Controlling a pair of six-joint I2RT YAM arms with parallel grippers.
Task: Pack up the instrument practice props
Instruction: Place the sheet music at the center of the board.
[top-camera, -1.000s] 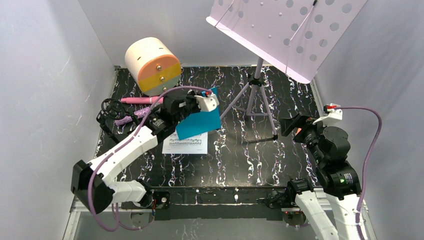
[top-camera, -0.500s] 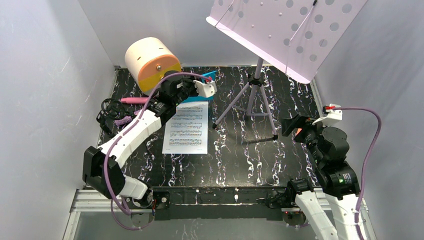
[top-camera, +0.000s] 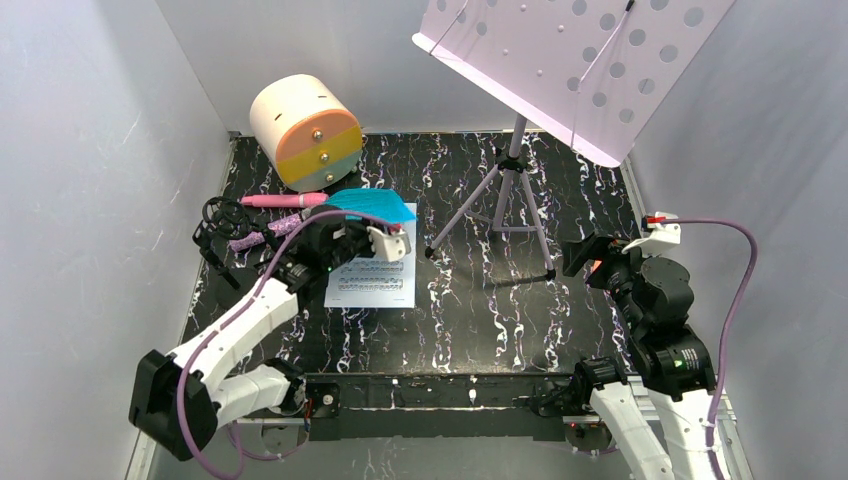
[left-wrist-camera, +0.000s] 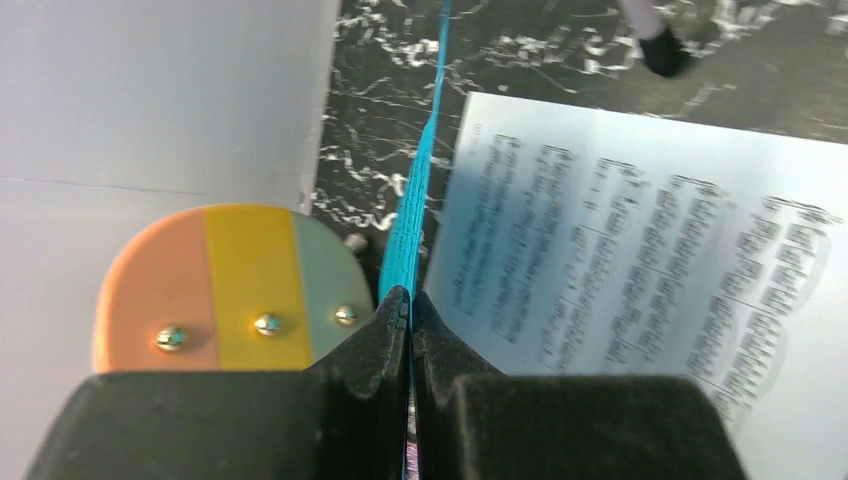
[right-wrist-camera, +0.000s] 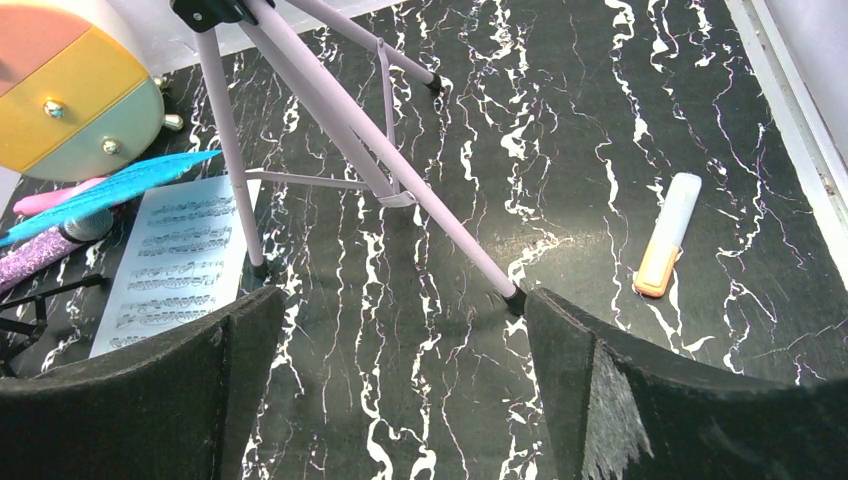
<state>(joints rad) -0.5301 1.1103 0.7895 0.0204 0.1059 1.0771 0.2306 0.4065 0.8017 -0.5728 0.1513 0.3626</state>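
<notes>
My left gripper (top-camera: 348, 226) (left-wrist-camera: 410, 300) is shut on a blue page (top-camera: 371, 204) (left-wrist-camera: 415, 190) and holds it edge-on above the far end of the white sheet-music page (top-camera: 372, 278) (left-wrist-camera: 650, 260). The pink microphone (top-camera: 283, 200) and the purple microphone (top-camera: 255, 238) lie at the left beside thin black tripods (top-camera: 215, 225). The lilac perforated rack (top-camera: 570, 70) stands on its tripod legs (top-camera: 510, 195) (right-wrist-camera: 370, 150) at the back right. My right gripper (top-camera: 585, 250) (right-wrist-camera: 400, 400) is open and empty above the mat, near a tripod foot (right-wrist-camera: 515, 298).
The cream cylinder box (top-camera: 305, 130) (left-wrist-camera: 230, 290) with its orange-yellow-grey knobbed face lies at the back left. A small white and orange stick (right-wrist-camera: 668, 235) lies on the mat at the right. Grey walls close in the left, back and right sides.
My left arm swung the blue page out toward the box, then drew back toward the near left, still holding it. Only the near part of the white page is now uncovered. The right arm barely moved.
</notes>
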